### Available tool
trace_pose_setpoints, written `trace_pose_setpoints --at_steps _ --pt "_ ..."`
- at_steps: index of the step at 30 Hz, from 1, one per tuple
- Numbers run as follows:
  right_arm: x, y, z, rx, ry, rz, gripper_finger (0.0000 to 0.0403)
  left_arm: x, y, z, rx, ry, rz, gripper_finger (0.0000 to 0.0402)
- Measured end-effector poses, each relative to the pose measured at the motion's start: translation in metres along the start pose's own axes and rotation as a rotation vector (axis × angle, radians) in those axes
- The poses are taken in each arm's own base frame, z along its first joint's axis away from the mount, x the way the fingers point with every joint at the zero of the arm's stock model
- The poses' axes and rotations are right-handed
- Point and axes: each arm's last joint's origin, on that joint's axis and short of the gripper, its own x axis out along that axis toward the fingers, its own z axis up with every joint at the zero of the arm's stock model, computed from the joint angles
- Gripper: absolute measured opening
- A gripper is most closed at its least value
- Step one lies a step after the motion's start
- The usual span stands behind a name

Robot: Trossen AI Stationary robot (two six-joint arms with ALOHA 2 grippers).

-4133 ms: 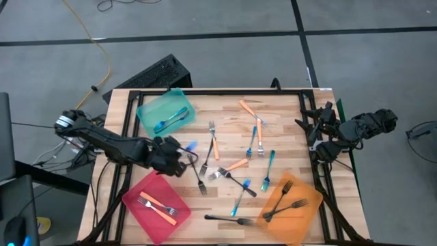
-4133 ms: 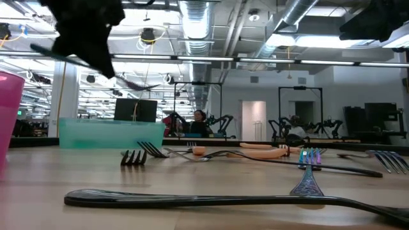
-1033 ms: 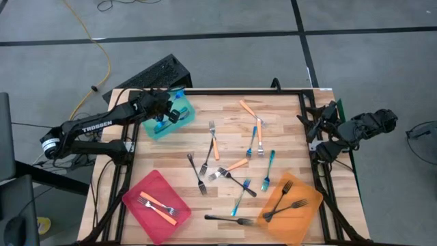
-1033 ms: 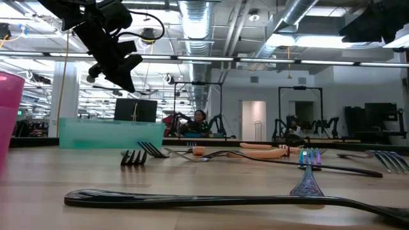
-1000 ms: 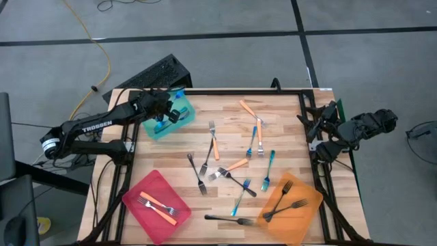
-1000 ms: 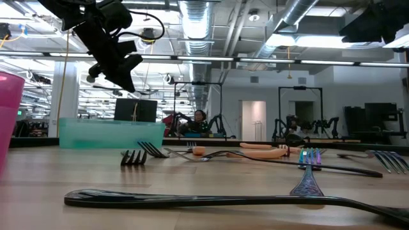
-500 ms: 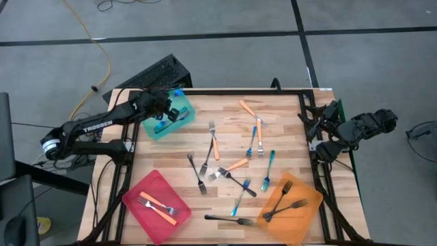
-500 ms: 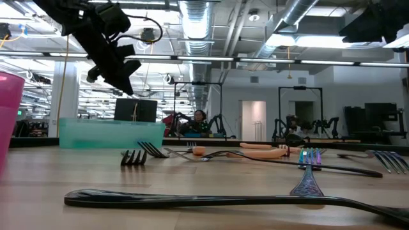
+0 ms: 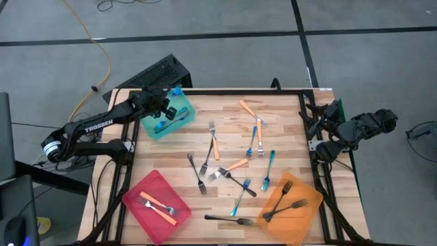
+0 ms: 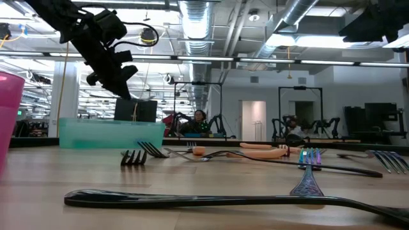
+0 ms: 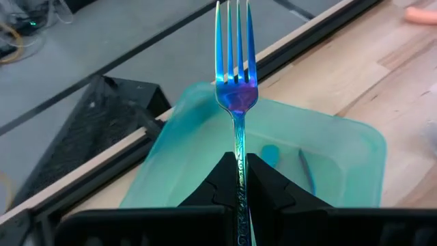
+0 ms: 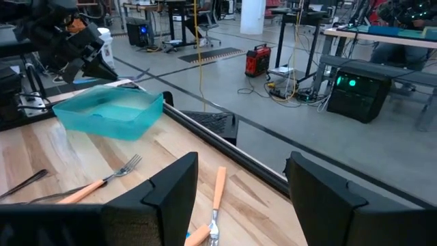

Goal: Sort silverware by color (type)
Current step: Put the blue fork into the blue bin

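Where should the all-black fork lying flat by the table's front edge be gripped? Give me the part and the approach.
Grip the slim all-black fork on its shaft, toward the red plastic tray, clear of the teal-handled fork that ends close beside it. Come from straight above with the gripper spanning the narrow shaft, because the fork lies flat, lengthwise along the edge.

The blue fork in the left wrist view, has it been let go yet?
No, the left fingers are shut on the blue fork's handle above the teal tray.

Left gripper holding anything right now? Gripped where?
Yes: the left gripper is shut on a blue fork, pinched on its handle, tines pointing away, above the teal tray. The right gripper is open, empty.
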Motion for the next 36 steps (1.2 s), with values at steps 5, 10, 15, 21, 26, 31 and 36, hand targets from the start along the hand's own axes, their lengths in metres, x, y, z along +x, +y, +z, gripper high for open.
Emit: trace_pose_setpoints --at_steps 5,10,15,21,26,31,36 --pt "0.0 0.0 0.0 0.001 0.0 0.0 0.0242 0.011 0.002 -0.015 -0.038 -0.016 -0.07 0.0" --pt "0.0 0.0 0.0 0.001 0.0 0.0 0.0242 0.013 0.005 -0.025 -0.062 0.016 0.008 0.0" --pt "0.0 0.0 0.0 0.0 0.0 0.001 0.0242 0.017 0.005 -0.038 -0.071 0.058 0.032 0.0" --pt "0.0 0.0 0.0 0.0 0.0 0.001 0.0242 0.018 0.006 -0.043 -0.025 0.074 0.056 0.0" --pt "0.0 0.0 0.0 0.0 0.001 0.002 0.0242 0.019 0.009 -0.041 0.008 0.057 0.065 0.0" --pt "0.0 0.0 0.0 0.0 0.001 0.003 0.0242 0.021 0.015 -0.041 -0.013 0.064 0.037 0.0" --pt "0.0 0.0 0.0 0.0 0.001 0.003 0.0242 0.029 0.018 -0.044 0.016 0.104 0.037 0.0"
